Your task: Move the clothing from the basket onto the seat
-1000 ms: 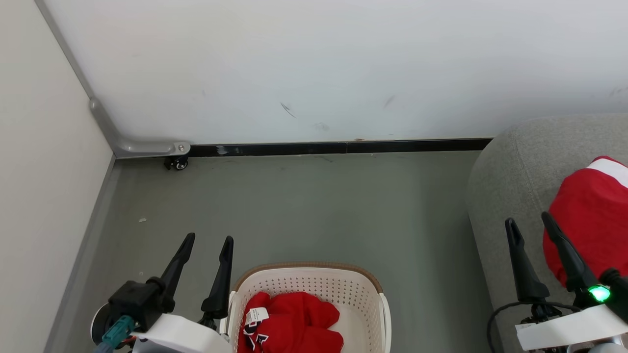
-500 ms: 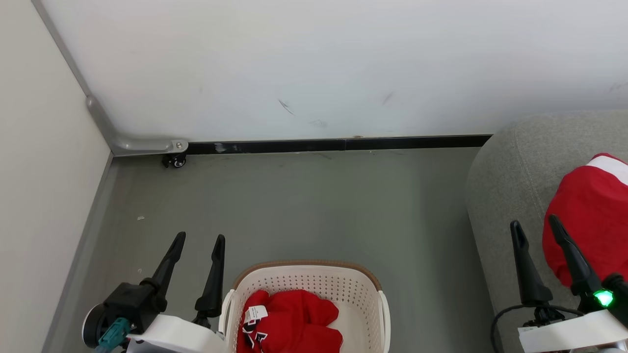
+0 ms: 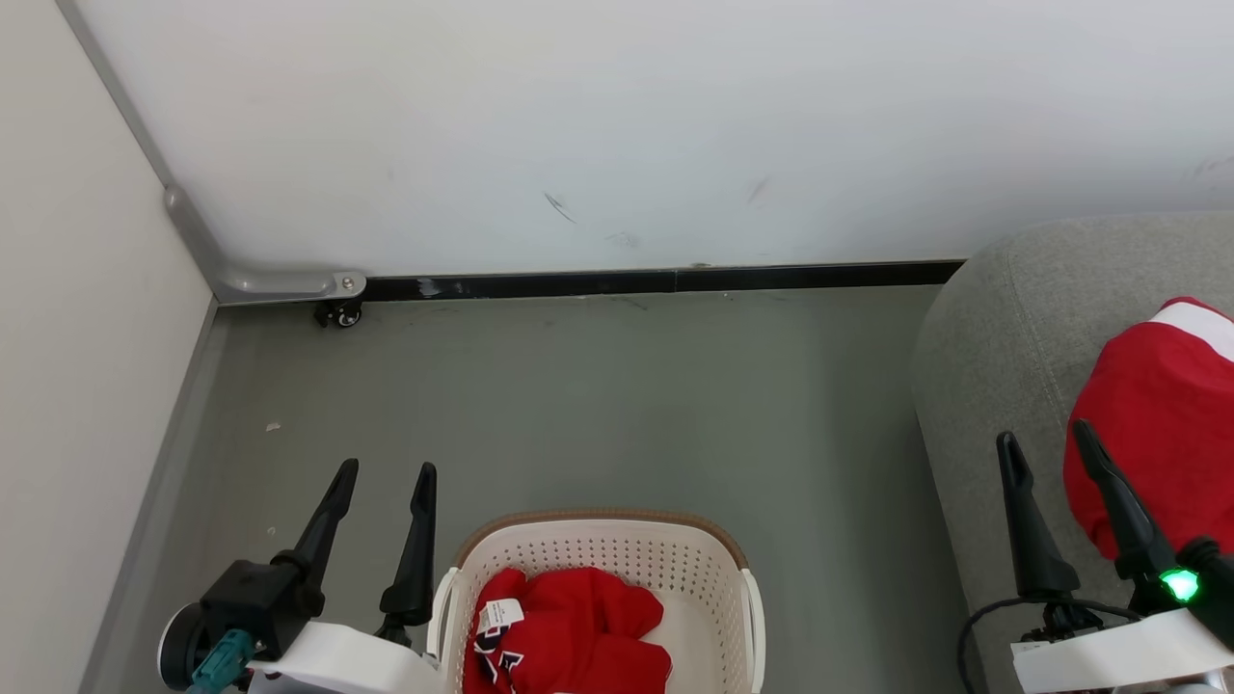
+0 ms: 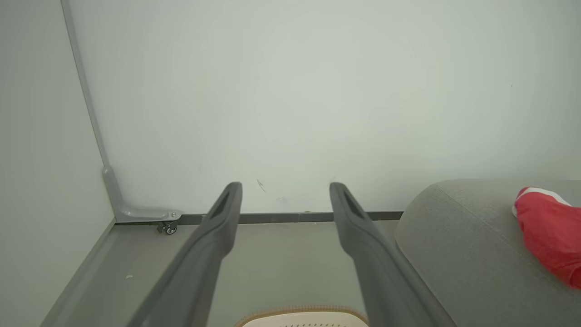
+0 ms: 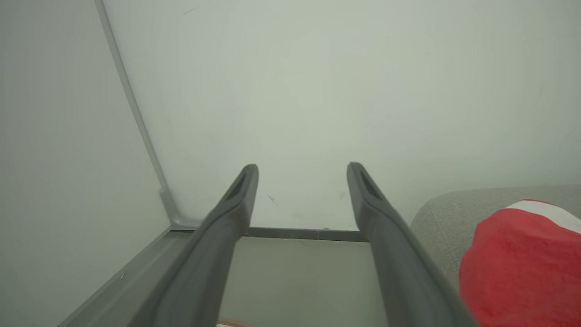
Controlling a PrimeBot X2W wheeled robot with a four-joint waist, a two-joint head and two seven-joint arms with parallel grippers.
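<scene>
One basket (image 3: 598, 554) is near and one grey seat (image 3: 993, 328) is on the right. The red clothing (image 3: 578, 627) makes two heaps, one near and another heap (image 3: 1147, 414) at the right. There are a left gripper (image 3: 387, 467), a right gripper (image 3: 1044, 433) and one little wheel (image 3: 337, 313) far off.

You have bright red clothing (image 3: 578, 627) in the basket, with a white tag and black-and-white lettering. Your basket (image 3: 627, 557) is cream-white, dotted with perforations and rimmed in brown weave. The seat (image 3: 993, 328) is plain grey, and the garment (image 3: 1147, 424) on it is red with a white band. The floor (image 3: 627, 405) is grey-green and the baseboard (image 3: 675, 280) black.
</scene>
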